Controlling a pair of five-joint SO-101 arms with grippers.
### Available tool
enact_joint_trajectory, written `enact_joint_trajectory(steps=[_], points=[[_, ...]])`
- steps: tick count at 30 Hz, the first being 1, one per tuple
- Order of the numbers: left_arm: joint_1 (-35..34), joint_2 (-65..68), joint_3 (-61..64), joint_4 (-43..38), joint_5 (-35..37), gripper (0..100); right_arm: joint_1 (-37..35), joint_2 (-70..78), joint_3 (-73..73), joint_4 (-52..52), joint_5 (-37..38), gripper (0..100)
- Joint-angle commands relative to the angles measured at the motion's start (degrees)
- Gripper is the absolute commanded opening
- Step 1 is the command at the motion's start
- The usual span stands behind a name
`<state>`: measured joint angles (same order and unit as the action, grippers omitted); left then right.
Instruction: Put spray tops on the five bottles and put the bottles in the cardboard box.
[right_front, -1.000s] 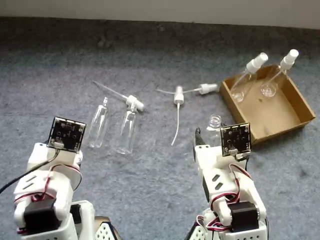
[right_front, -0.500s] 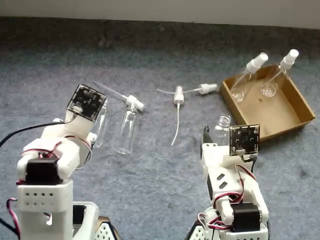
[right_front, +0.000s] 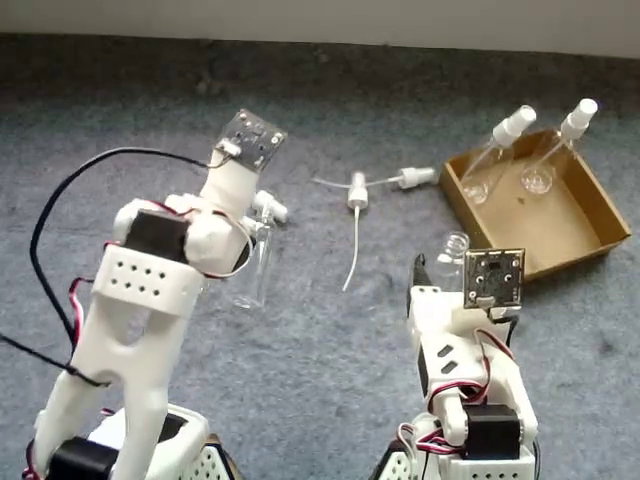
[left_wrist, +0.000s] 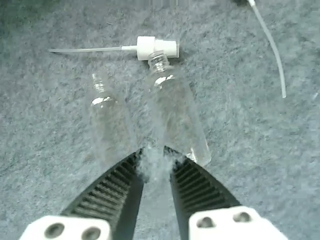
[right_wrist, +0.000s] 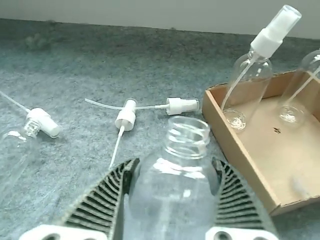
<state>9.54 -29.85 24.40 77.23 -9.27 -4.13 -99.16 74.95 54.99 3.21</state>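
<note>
My left hand (left_wrist: 154, 161) hangs with its fingers slightly apart over the bases of two bottles (left_wrist: 177, 120) lying side by side on the bench (left_wrist: 45, 150). A spray top (left_wrist: 156, 47) sits at their necks. Two more tops (right_front: 357, 190) lie mid-bench. My right hand (right_wrist: 175, 164) is clamped on an upright uncapped bottle (right_wrist: 186, 137). Rightmost, the box (right_front: 570, 225) holds two capped bottles (right_front: 497, 150).

The table (right_front: 330, 340) wears a grey, fuzzy, carpet-like cover (right_front: 90, 180) all over. Toward the far side the cover turns darker, in a band running the whole width. Beyond that band stands a pale, plain wall (right_front: 320, 18). A small, lighter smudge (right_front: 207, 87) sits on the dark band, left of the middle.
</note>
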Motion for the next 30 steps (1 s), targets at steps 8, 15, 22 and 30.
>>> enact_joint_trajectory(steps=[8,15,22,30], points=[[12.26,23.08,-23.78,0.35,12.22,1,3.38,-0.66,3.91,-5.76,-0.44,13.3],[12.79,34.15,-33.71,-0.35,13.54,2,3.47,-0.66,11.12,-14.02,-0.44,13.3],[12.79,46.55,-41.8,-3.08,13.8,24,7.43,-0.75,11.3,-14.02,-0.44,13.3],[14.99,59.56,-49.36,-10.29,13.89,31,7.16,-0.75,11.56,-14.11,-0.44,13.3]])
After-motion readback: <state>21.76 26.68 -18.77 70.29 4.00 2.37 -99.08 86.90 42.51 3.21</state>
